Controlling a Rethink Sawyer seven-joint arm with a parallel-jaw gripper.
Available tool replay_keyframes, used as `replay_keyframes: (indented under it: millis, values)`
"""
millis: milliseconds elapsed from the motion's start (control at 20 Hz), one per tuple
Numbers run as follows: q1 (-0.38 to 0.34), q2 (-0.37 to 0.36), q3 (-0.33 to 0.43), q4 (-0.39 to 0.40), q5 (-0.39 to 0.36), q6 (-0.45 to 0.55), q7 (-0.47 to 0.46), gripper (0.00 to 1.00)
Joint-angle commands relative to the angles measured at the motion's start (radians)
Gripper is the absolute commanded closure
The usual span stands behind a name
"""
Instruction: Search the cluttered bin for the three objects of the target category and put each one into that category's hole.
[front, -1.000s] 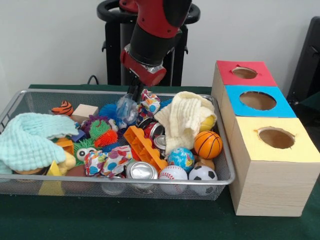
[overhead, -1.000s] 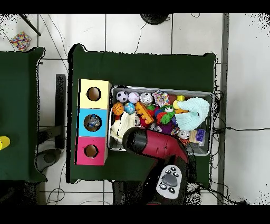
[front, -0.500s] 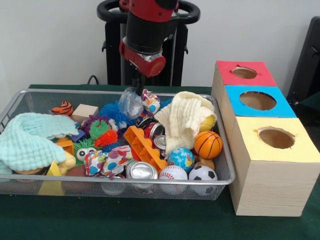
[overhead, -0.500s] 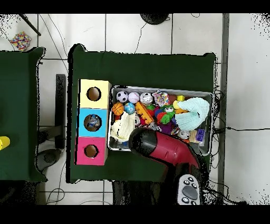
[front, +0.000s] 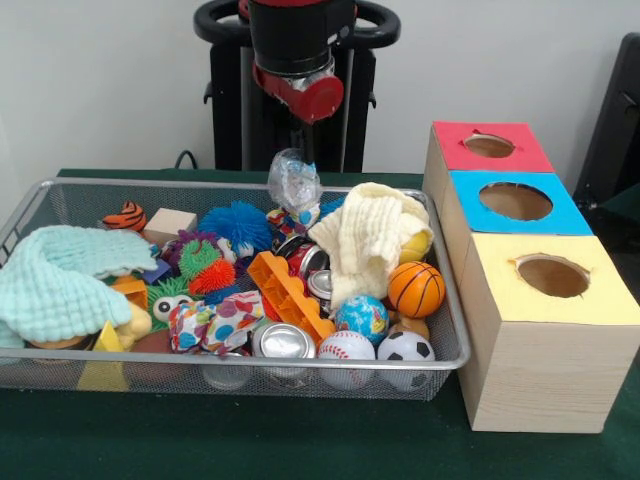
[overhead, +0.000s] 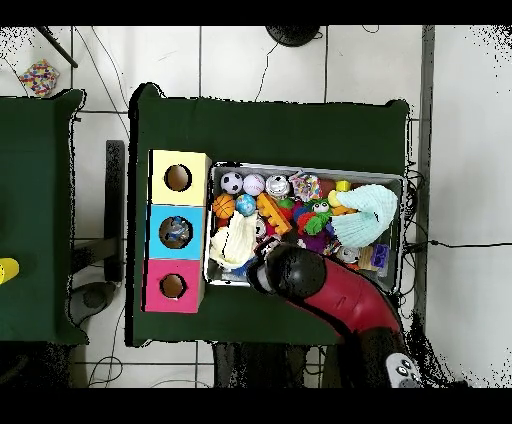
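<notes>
A crumpled clear bottle (front: 294, 183) hangs above the back of the bin (front: 60, 193), under the arm's red wrist (front: 300, 90). The hand itself is visible above the bottle, its fingers closed on the top, and it seems to carry the bottle. The blue hole (front: 515, 201) already holds something in the overhead view. Cans (front: 283, 341) are left among the clutter; the red hole (front: 489, 146) and yellow hole (front: 552, 276) look empty.

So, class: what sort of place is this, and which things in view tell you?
Probably a robotics lab: a robot arm works above a wire bin of mixed toys beside a box with three coloured holes, on a green table over cable-strewn tiled floor.
</notes>
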Motion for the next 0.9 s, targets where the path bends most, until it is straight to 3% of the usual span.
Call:
replay_keyframes:
  millis: [50, 200, 450, 900]
  values:
    - [-0.119, -0.118, 0.276, 0.169, 0.124, 0.141, -0.141, 1.0]
    - [-0.163, -0.161, 0.335, 0.201, 0.173, 0.172, -0.156, 1.0]
    - [-0.203, -0.203, 0.42, 0.265, 0.245, 0.129, -0.155, 1.0]
    - [-0.257, -0.298, 0.623, 0.427, 0.512, -0.036, -0.195, 1.0]
